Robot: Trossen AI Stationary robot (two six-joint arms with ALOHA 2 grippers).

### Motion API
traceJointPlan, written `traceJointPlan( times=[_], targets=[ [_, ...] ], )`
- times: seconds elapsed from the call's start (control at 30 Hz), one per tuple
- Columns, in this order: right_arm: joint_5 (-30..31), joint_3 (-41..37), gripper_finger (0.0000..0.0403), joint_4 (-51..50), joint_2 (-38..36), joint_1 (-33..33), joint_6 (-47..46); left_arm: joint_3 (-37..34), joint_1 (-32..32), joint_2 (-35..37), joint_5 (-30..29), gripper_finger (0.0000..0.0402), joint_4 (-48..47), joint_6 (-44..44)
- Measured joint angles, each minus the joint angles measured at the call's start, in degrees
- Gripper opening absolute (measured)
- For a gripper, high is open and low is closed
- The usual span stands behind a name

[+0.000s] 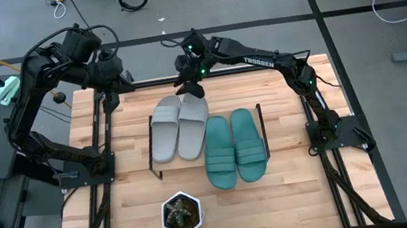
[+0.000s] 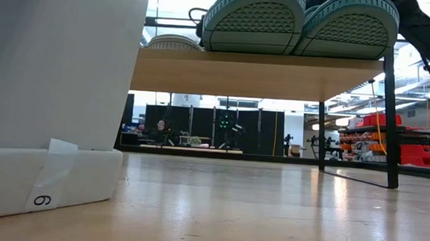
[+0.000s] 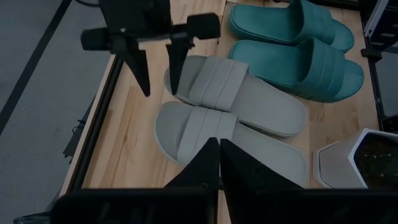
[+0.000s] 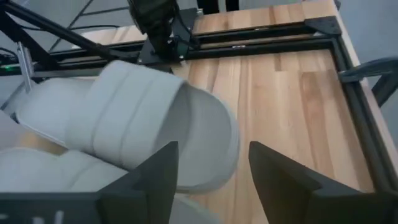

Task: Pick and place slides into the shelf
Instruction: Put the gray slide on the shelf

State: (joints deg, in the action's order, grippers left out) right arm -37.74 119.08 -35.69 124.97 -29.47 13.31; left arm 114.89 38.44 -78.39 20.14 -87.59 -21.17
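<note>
The shelf (image 2: 263, 75) stands mid-table, its black frame (image 1: 151, 150) showing around the slides. Two light grey slides (image 1: 179, 127) lie side by side on its left half. Two teal slides (image 1: 234, 148) lie on its right half, toes over the near edge (image 2: 303, 25). All four rest sole-down, the grey pair's toes toward the far edge. My right gripper (image 1: 192, 88) is open over the toe end of the right grey slide (image 4: 149, 124); it also shows in the left wrist view (image 3: 157, 74). My left gripper (image 1: 109, 96) is shut and empty (image 3: 219, 155) above the table's far left. My right gripper's fingers point down and toward the left at the toe end of the right grey slide (image 3: 186, 84). One finger (image 4: 158, 171) stands in front of the slide's edge, and I cannot tell whether it touches. The slide lies on the shelf.
A white hexagonal planter (image 1: 180, 214) stands near the table's front edge, close in front of the shelf; it fills the left of the low view (image 2: 52, 88). A black metal frame (image 1: 101, 129) edges the table. Bare wood lies right of the shelf (image 1: 285, 118).
</note>
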Motion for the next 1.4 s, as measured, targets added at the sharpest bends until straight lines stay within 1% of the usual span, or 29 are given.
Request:
traceJointPlan(
  times=[0.07, 0.17, 0.27, 0.4, 0.5, 0.57, 0.7, 0.77, 0.93, 1.13, 1.3, 1.4],
  targets=[
    [1.59, 2.49, 0.0201, -3.52, -0.02, -0.2, -0.03, 0.0, 0.0, 0.0, 0.01, 0.0024, 0.0, 0.0],
    [6.5, 5.29, 0.0192, -11.32, -0.15, -0.77, 0.23, 0.0, 0.0, 0.0, 0.01, 0.0023, 0.0, 0.0],
    [10.11, 6.85, 0.0166, -19.29, -0.13, -1.56, 0.26, 0.0, 0.0, 0.0, 0.01, 0.0017, 0.0, -0.01],
    [12.3, 7.65, 0.0098, -26.72, -0.52, -1.89, 0.48, 0.0, 0.0, 0.0, 0.01, 0.0012, -0.02, -0.07],
    [14.44, 7.65, 0.0033, -28.39, -1.09, -1.81, 0.65, 0.0, 0.0, 0.0, -0.01, 0.0015, -0.02, -0.26],
    [15.53, 7.65, 0.001, -28.52, -1.97, -1.86, 0.51, 0.0, 0.0, 0.0, 0.01, 0.0019, -0.02, -0.28],
    [18.7, 7.68, 0.0012, -30.35, -3.34, -1.92, 0.08, 0.0, 0.0, 0.0, 0.01, 0.0022, -0.02, -0.34],
    [18.82, 7.68, 0.0005, -32.39, -3.84, -1.9, 0.23, 0.0, 0.0, 0.0, 0.0, 0.002, -0.02, -0.38],
    [18.67, 7.65, 0.0004, -36.89, -4.03, -0.59, 0.16, 0.0, 0.0, 0.0, 0.0, 0.0012, 0.07, -0.52],
    [21.14, 7.65, 0.0003, -36.43, -3.78, 2.24, 0.37, 0.0, 0.0, -0.02, 0.0, 0.002, 1.77, -0.57],
    [21.57, 7.65, 0.0002, -36.37, -3.76, 2.62, 0.3, 0.0, 0.0, -0.04, 0.01, 0.0022, 2.9, -0.67],
    [21.89, 6.59, 0.0002, -34.15, -3.75, 2.64, -0.02, 0.0, 0.0, -0.04, 0.01, 0.0017, 2.95, -0.68]
  ],
)
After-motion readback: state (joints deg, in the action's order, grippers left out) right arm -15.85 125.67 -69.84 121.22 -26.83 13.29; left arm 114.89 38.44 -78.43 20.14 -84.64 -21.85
